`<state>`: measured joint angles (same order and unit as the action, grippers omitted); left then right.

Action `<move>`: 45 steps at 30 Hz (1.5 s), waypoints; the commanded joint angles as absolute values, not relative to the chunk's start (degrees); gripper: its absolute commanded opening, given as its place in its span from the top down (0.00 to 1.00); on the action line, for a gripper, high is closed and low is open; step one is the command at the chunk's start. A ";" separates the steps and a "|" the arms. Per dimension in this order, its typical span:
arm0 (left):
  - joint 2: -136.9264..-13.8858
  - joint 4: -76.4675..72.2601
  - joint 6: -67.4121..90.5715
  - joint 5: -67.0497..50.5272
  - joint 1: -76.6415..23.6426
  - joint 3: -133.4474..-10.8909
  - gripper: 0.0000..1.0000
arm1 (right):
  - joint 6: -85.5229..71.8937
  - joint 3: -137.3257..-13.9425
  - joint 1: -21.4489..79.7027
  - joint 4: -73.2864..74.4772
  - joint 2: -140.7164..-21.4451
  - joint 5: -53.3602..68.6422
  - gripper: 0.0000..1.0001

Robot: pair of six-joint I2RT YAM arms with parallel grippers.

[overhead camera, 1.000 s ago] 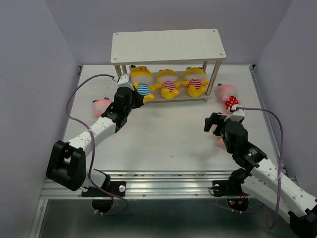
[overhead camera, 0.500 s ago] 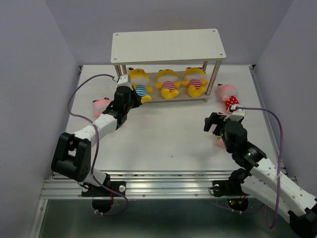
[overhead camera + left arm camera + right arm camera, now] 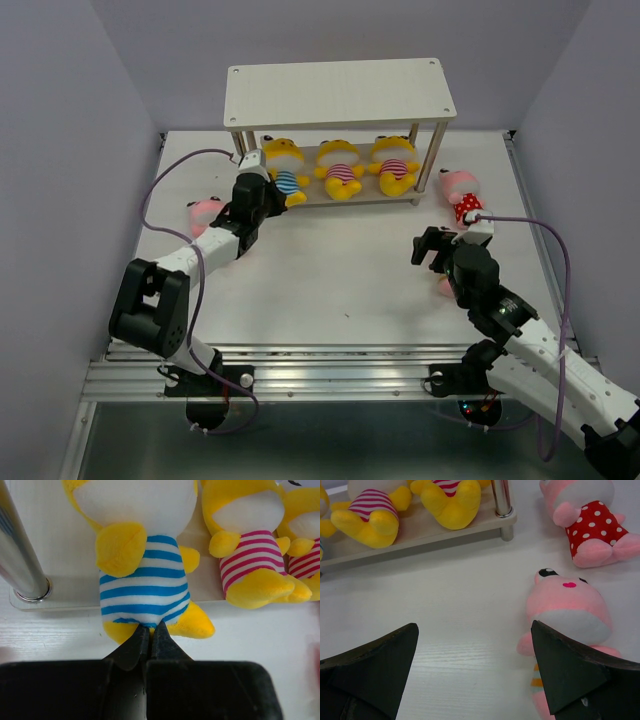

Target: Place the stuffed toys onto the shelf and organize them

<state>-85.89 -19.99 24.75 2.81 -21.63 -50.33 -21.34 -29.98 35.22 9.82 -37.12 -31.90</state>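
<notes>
Six stuffed toys were in sight, three off the shelf [image 3: 340,92] and three on its lower board. Farthest left, a plain pink toy [image 3: 205,212] lay on the white worktop [image 3: 340,270], just outside the left arm. Next came the shelf's front-left leg [image 3: 20,560], and just beside it the blue-striped yellow toy [image 3: 142,575], lying on its back on the lower board with its feet hanging over the front edge. The left claw [image 3: 150,630] was closed with its two fingers pressed together. Their tips touched the hem of the blue stripes between the toy's legs, and I cannot tell whether a fold of cloth was nipped there.

To the right on the same board lay two yellow toys in pink stripes, the middle toy [image 3: 340,168] and the right-hand toy [image 3: 393,163], side by side and close together. The top board was bare.

Past the front-right leg, the red polka-dot toy [image 3: 592,525] lay on the worktop near the shelf's end. Nearer the arms, another pink toy [image 3: 567,605] lay face up just beside the right finger of the right claw [image 3: 475,670], which was spread wide and held nothing.
</notes>
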 commanded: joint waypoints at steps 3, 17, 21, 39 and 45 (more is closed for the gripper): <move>-87.01 -25.05 23.29 3.25 -21.09 -53.17 1.00 | -20.57 -29.79 34.98 6.94 -36.39 -33.31 0.00; -89.56 -25.40 23.90 3.60 -20.48 -54.67 1.00 | -20.13 -29.62 34.98 6.94 -36.30 -33.92 0.00; -90.17 -25.05 23.99 3.69 -20.22 -55.37 1.00 | -20.21 -29.53 34.98 7.03 -36.47 -33.93 0.00; -93.43 -20.66 22.94 4.57 -19.60 -59.94 0.97 | -20.04 -29.53 34.98 6.68 -37.09 -33.57 0.00; -93.61 -19.51 23.55 5.36 -19.60 -60.47 0.91 | -19.95 -29.53 34.98 6.77 -37.00 -33.66 0.00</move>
<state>-94.24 -18.92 24.01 3.70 -20.12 -57.71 -20.73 -29.82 35.24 9.80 -37.23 -32.18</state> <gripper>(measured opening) 0.079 0.998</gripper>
